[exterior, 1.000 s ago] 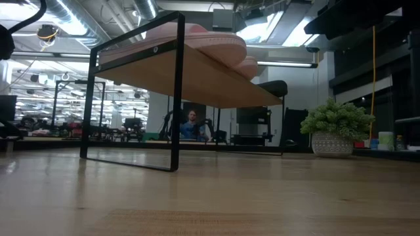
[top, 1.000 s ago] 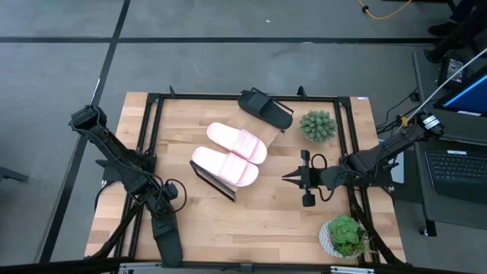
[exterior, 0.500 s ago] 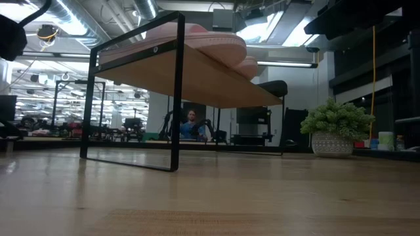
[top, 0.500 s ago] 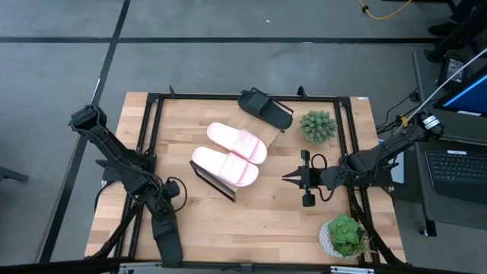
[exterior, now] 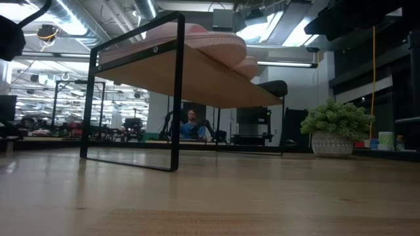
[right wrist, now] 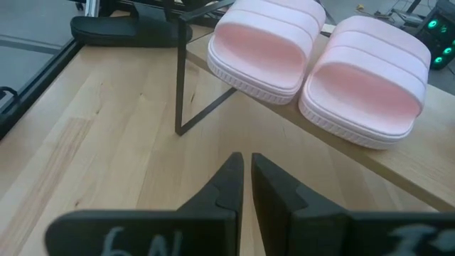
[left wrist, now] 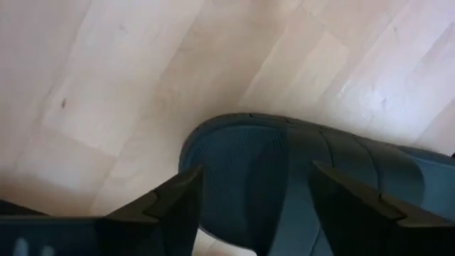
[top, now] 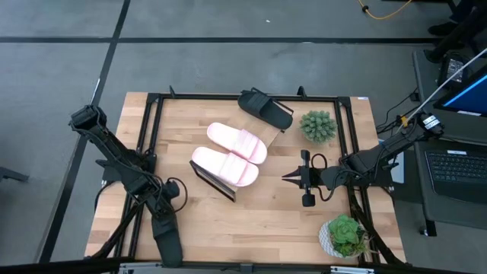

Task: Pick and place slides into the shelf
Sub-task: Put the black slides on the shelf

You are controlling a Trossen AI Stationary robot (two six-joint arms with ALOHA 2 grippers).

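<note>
Very little differs. In the low view, the dark rounded part (exterior: 12,38) at the upper left edge (part of an arm, though which part cannot be told) now reaches further into the picture than a second ago, when only a sliver of it showed at the border; most of that shift came in the first half second. In the high view, the left arm (top: 144,186) has altered its pose only faintly near the wrist, above the black slide (top: 167,245) at the table's near edge. The left gripper (left wrist: 254,174) now has its fingers spread apart over that slide.
</note>
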